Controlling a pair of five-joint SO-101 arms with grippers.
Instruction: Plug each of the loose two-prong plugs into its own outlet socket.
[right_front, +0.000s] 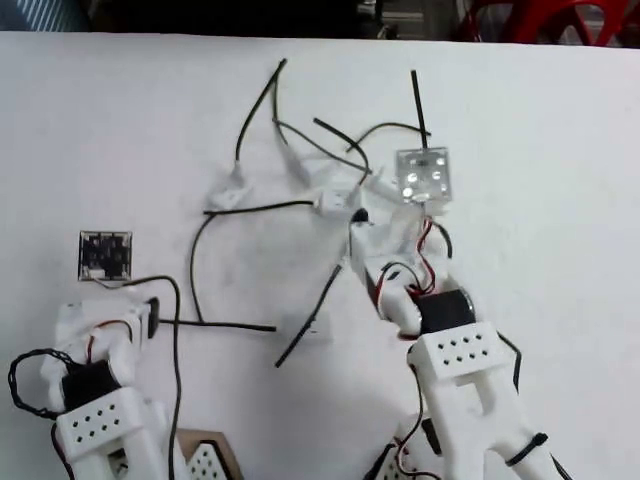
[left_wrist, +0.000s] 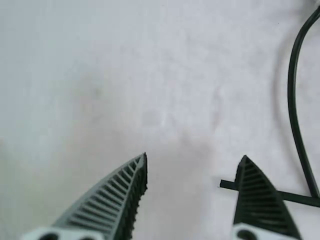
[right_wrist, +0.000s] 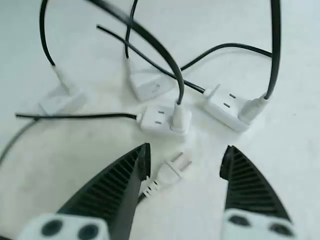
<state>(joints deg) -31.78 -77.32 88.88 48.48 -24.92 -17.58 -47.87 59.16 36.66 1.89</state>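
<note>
left hand (left_wrist: 194, 159): low at the near-left corner of the surface (right_front: 560, 150); fingers spread wide, nothing between them but bare white top.
curved cable (left_wrist: 293, 100): black, bending down beside one left fingertip; a second, straight black run crossing behind that same fingertip.
right hand (right_wrist: 185, 149): out toward the middle of the surface, over the tangle of cords; fingers parted wide, gripping nothing.
loose two-prong plug (right_wrist: 172, 169): white, lying flat on the surface between the right hand's fingers, touching neither; prongs pointing away from the hand, toward the sockets, a short way from them.
near socket (right_wrist: 158, 116): white block, two slots facing up, just beyond the loose two-prong plug; black cable leaving one end.
first corded plug (right_wrist: 179, 118): white, against the near socket's other end, an arching black cable rising from it; seated or not, cannot tell.
far socket (right_wrist: 223, 101): white, two slots up, beside the near socket and apart from it.
second corded plug (right_wrist: 252, 107): white, at the far socket's end, black cable climbing from it.
rear white piece (right_wrist: 150, 89): behind the near socket, on a black cable; plug or socket, cannot tell.
side white piece (right_wrist: 59, 101): off to one side, also on a black cable.
clear block (right_front: 422, 177): square, pale spots on top, just past the right hand.
dark square (right_front: 105, 256): flat, just ahead of the left arm.
middle white piece (right_front: 305, 328): between the two arms, at the end of a straight black cable.
</note>
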